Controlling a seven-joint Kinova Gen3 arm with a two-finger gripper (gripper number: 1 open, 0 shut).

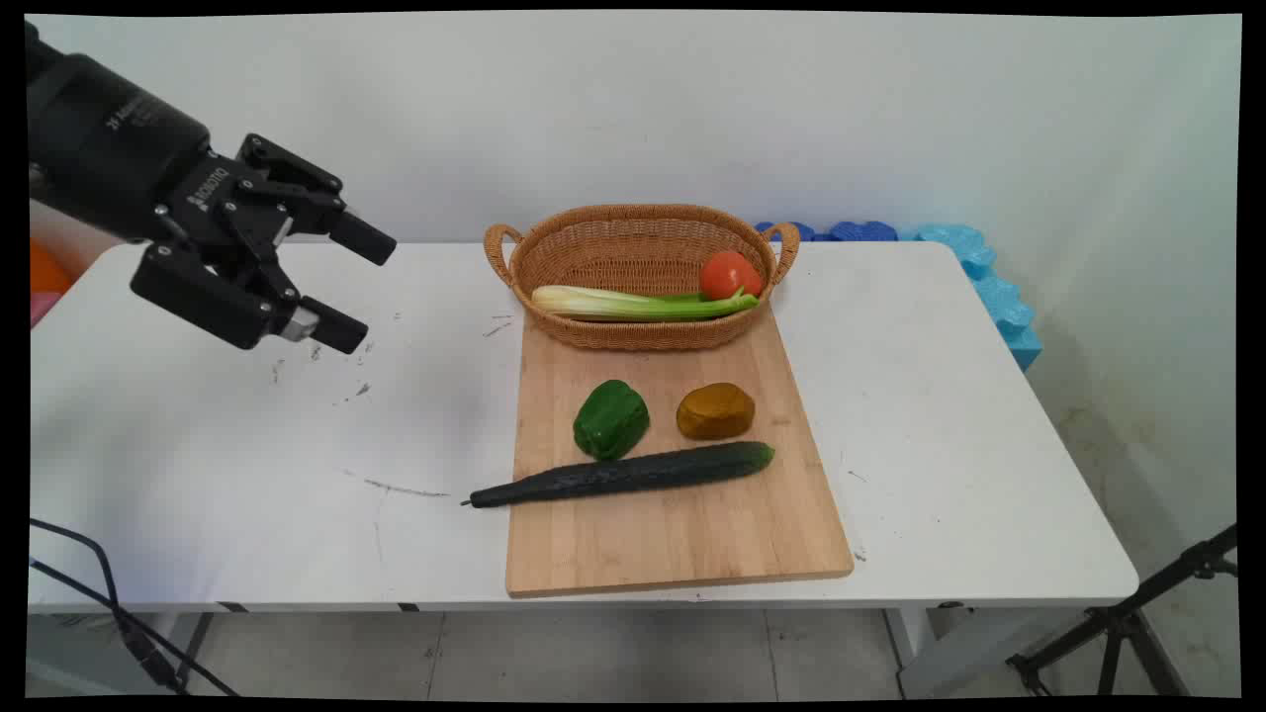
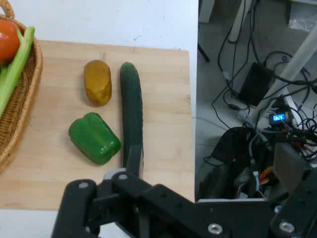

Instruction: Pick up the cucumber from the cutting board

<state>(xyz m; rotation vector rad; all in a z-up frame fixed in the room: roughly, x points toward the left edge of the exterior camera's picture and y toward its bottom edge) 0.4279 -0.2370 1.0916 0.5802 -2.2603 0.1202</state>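
Two black fingers of the gripper (image 1: 351, 287) stand spread apart, grasping nothing, above bare table (image 1: 198, 445) left of the cutting board (image 1: 682, 534). Nearest, the cucumber (image 1: 623, 475) lies across the board; it looks firm, smooth, best gripped mid-length. Green pepper (image 1: 611, 419) sits just behind.

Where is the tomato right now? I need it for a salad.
In the main view the tomato sits at the right end of the basket, beside the celery, behind the cutting board.
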